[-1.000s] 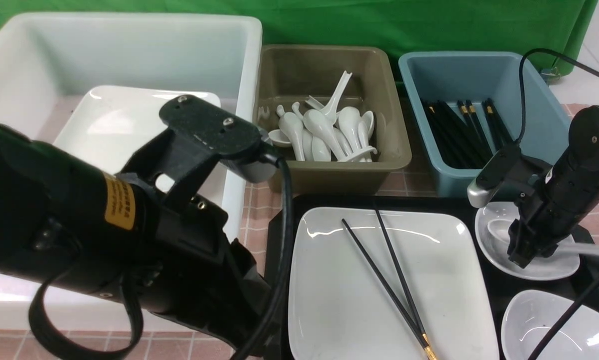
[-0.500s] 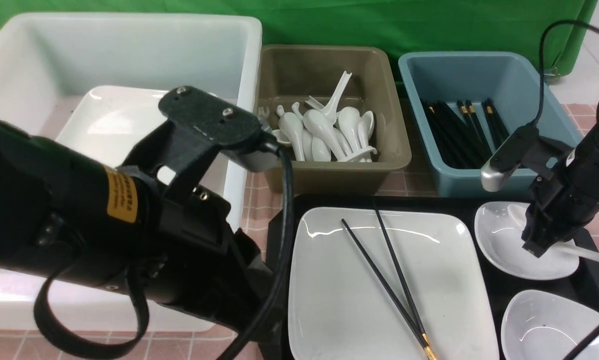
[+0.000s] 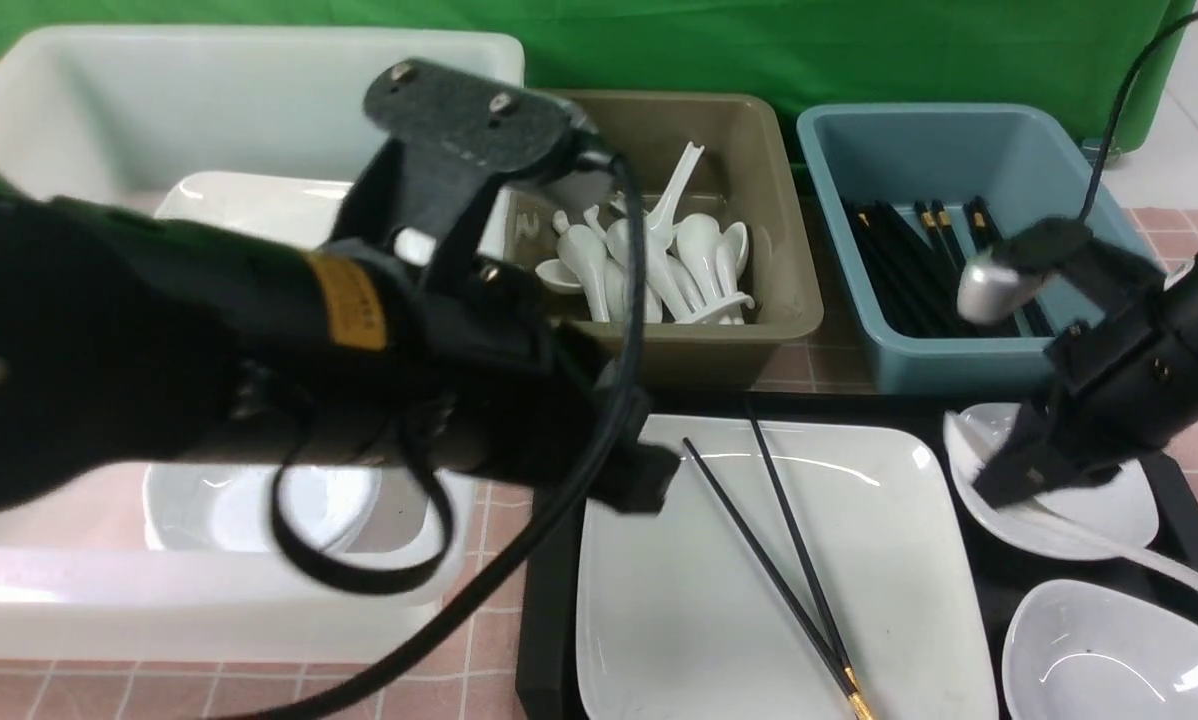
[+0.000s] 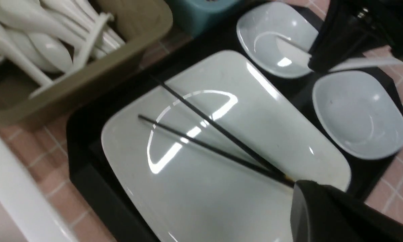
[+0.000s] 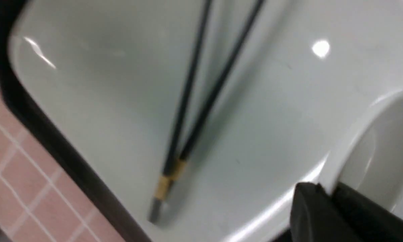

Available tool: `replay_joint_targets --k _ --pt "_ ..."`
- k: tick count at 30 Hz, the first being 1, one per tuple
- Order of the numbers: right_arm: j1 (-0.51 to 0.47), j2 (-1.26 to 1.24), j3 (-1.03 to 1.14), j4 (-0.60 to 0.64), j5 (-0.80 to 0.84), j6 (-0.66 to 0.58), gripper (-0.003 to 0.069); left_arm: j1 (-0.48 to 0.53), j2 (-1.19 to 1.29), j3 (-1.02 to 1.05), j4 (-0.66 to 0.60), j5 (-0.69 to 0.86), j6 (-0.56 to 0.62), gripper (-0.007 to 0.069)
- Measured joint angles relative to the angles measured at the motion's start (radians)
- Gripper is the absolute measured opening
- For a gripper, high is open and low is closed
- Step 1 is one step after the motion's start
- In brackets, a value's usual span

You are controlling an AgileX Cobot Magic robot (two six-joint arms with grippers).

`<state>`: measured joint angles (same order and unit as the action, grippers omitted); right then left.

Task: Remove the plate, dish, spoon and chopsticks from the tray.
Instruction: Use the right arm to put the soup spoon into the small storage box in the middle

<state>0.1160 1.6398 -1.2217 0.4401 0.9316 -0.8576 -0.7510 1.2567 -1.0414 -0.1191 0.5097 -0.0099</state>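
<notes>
At centre-left of the front view the left claw [image 3: 649,478] hangs clenched, nothing seen in it, over the edge of the tray [image 3: 549,640]. Mid-frame, the chopsticks [image 3: 774,545] lie in a V on the plate [image 3: 659,620]. At right, the right claw [image 3: 1009,480] pinches the spoon [image 3: 1129,555] over the dish [image 3: 1131,503]. It should lift straight up, holding the long handle level so it clears the dish rims, before swinging toward the olive bin [image 3: 789,320].

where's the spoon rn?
Front view, right side: the spoon is clamped in the right gripper, bowl end over the far small dish on the tray, right of the plate.
</notes>
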Motion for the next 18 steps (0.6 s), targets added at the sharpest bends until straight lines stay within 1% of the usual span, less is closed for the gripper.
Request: replay_joint_targets --k 2,3,4,6,7,11,13,14,16,17,18 --pt "0.0 -0.031 0.0 0.119 -0.014 -0.054 0.0064 0.009 0.024 0.0 0.048 -0.045 -0.005 -0.0003" --pt "0.0 -0.036 0.0 0.132 -0.017 -0.061 0.0064 0.013 0.028 0.0 0.055 -0.051 -0.01 -0.0003" --pt "0.001 -0.047 -0.008 0.216 -0.048 -0.067 0.0064 0.034 0.04 -0.002 0.07 -0.058 -0.024 -0.0003" --pt "0.004 -0.044 -0.027 0.321 -0.114 -0.062 0.0064 0.085 0.056 -0.017 0.081 -0.054 -0.035 -0.0003" --pt "0.013 -0.032 -0.049 0.362 -0.151 -0.073 0.0064 0.13 0.062 -0.031 0.088 -0.048 -0.037 -0.0003" --pt "0.068 0.058 -0.189 0.41 -0.232 -0.071 0.0064 0.241 0.078 -0.062 0.087 -0.018 -0.021 -0.0003" --pt "0.098 0.116 -0.253 0.415 -0.262 -0.041 0.0064 0.282 0.086 -0.072 0.073 0.0 -0.015 -0.0003" --pt "0.12 0.164 -0.321 0.42 -0.29 -0.009 0.0064 0.302 0.09 -0.074 0.06 0.011 -0.011 -0.0003" --pt "0.142 0.25 -0.409 0.421 -0.323 0.038 0.0064 0.32 0.092 -0.075 0.039 0.048 0.0 -0.0003" --pt "0.144 0.25 -0.419 0.421 -0.326 0.038 0.0064 0.32 0.092 -0.075 0.037 0.048 0.0 -0.0003" --pt "0.155 0.318 -0.484 0.422 -0.346 0.067 0.0064 0.321 0.092 -0.075 0.032 0.076 0.01 -0.0003"
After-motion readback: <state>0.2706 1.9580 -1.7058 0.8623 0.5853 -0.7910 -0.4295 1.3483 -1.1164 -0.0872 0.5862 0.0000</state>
